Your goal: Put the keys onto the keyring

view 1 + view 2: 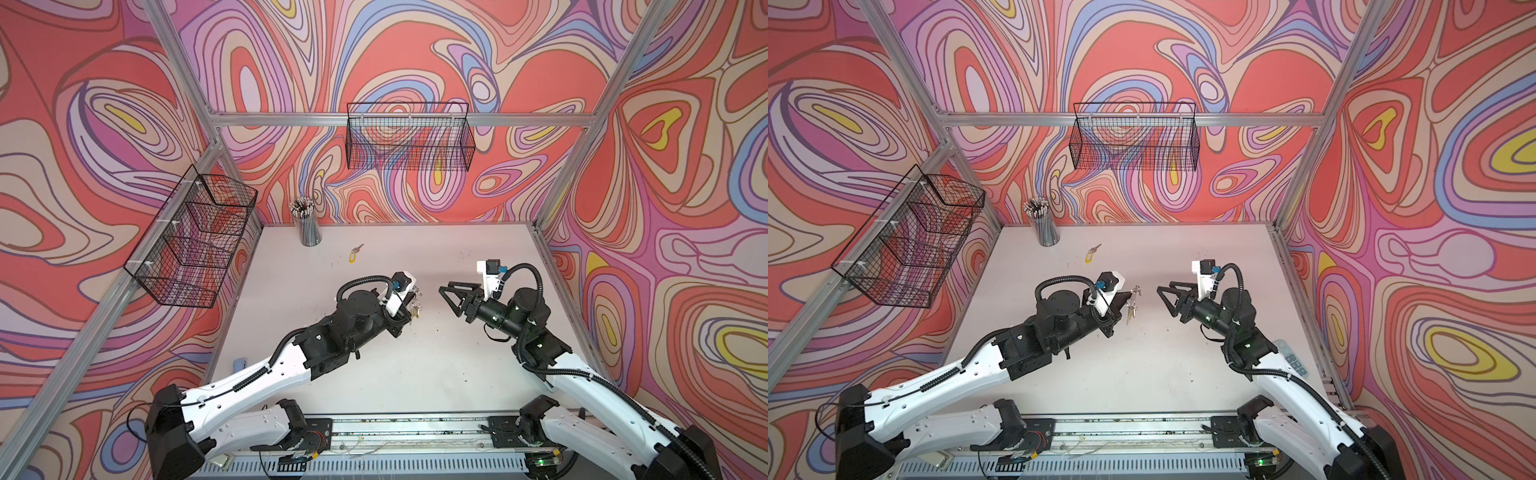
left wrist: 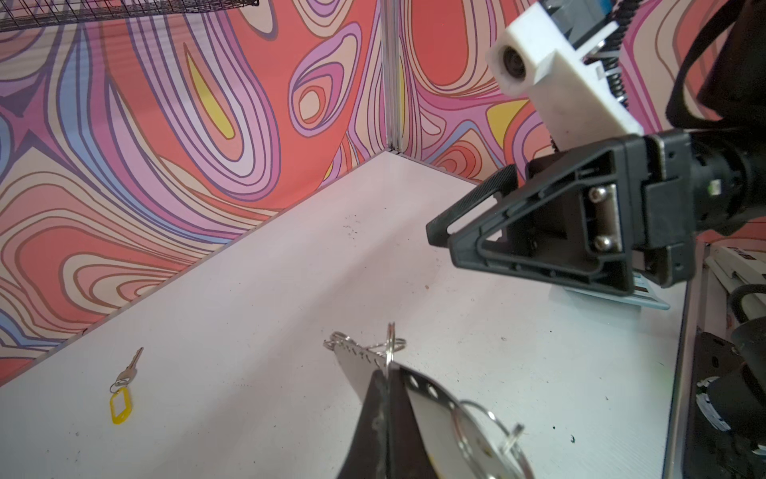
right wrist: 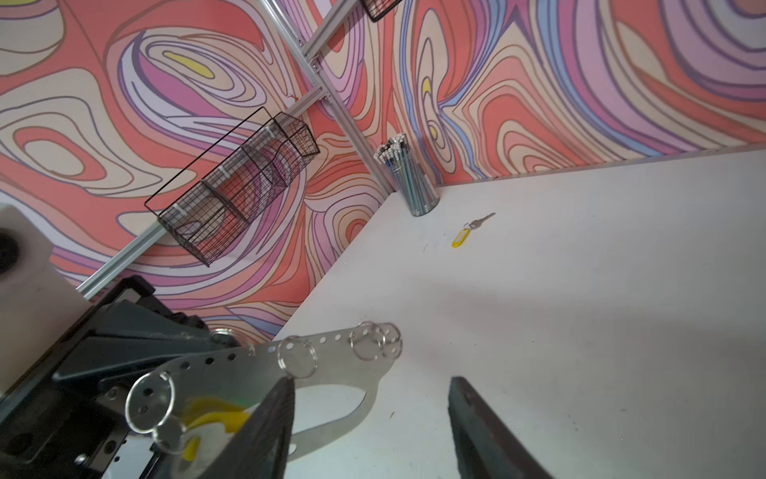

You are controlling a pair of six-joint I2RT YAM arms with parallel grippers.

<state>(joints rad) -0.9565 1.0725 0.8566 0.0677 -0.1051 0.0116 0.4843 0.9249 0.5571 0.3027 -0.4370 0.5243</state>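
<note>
Left gripper [image 2: 386, 381] pinches keyring [image 3: 331, 361]; hold it steady. Right gripper [image 1: 448, 300], jaws spread, empty: fetch far key [image 1: 358, 248] by tag [image 1: 353, 258], thread free ring [image 3: 297, 357].

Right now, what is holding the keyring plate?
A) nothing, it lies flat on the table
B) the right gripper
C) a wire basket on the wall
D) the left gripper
D: the left gripper is shut on the keyring and holds it clear of the table. The right gripper stands open and empty, apart from it.
</note>
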